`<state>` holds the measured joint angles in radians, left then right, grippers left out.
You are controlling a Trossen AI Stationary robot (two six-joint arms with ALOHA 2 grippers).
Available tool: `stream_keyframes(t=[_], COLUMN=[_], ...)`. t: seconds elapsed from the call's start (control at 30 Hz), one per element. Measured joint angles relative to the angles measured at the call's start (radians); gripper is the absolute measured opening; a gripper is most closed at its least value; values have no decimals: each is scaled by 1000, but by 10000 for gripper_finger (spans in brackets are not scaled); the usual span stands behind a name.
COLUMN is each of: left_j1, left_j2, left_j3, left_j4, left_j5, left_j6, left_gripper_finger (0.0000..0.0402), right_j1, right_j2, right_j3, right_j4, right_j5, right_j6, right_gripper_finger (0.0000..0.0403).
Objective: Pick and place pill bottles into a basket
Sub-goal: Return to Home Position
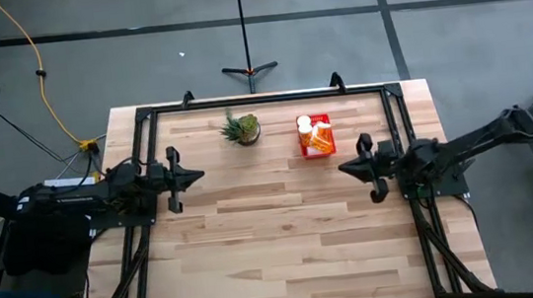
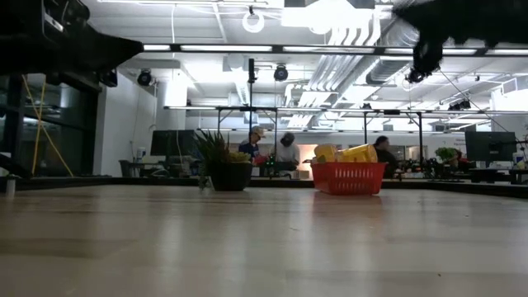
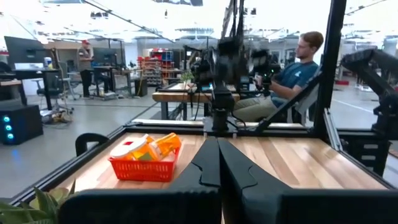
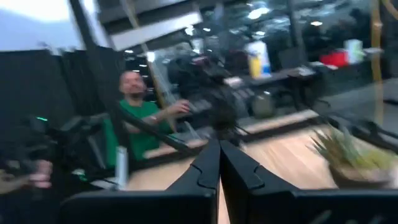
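The pill bottles (image 1: 317, 140) lie heaped in the red basket (image 2: 349, 181) near the table's far edge, beside the potted plant (image 1: 243, 129); the left gripper (image 1: 192, 176) and right gripper (image 1: 347, 168), jaws pressed together and empty, hang by the side edges; homing well probably means retracting level, clear of the basket.

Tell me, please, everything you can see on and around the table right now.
Table: one, light wood, under both arms.
Basket: one, red, far side of the table, right of centre.
Bottles: several, orange with white caps, piled in the basket; exact count hidden.
Plant: one, green in a dark pot, left of the basket, apart from it.
Tripod: one, black, on the floor beyond the table.
People: several, in the room beyond the table.
Left tool: one, dark, shut, near the table's left edge.
Right tool: one, dark, shut, near the right edge, nearer than the basket.
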<state>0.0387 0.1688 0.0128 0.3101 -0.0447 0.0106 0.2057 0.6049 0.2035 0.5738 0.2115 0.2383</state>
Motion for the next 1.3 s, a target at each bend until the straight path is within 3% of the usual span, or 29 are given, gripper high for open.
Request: stream_keyframes(t=[0.17, 0.3, 0.47, 0.77, 0.93, 1.3], left_j1=[0, 0, 0, 0, 0, 0], left_j2=[-19, -51, -128, -163, -163, -162], left_j3=[0, 0, 0, 1, 1, 1], left_j4=[-33, -118, -163, -216, -220, -277], left_j5=[-1, -5, -8, 18, 54, 75], left_j6=[-12, -3, -15, -23, -27, -53], left_gripper_finger=[22, 22, 22, 22, 22, 22], right_j1=[-35, -90, -189, -218, -218, -218], right_j2=[-19, -92, -250, -593, -588, -601], right_j3=[-194, -181, -193, -194, -194, -194], right_j4=[202, 50, -80, -425, -510, -503], right_j5=[39, 8, -84, -52, -30, -19], right_j6=[-59, -104, -46, -16, -3, -30], right_gripper_finger=[1, 0, 0, 0, 0, 0])
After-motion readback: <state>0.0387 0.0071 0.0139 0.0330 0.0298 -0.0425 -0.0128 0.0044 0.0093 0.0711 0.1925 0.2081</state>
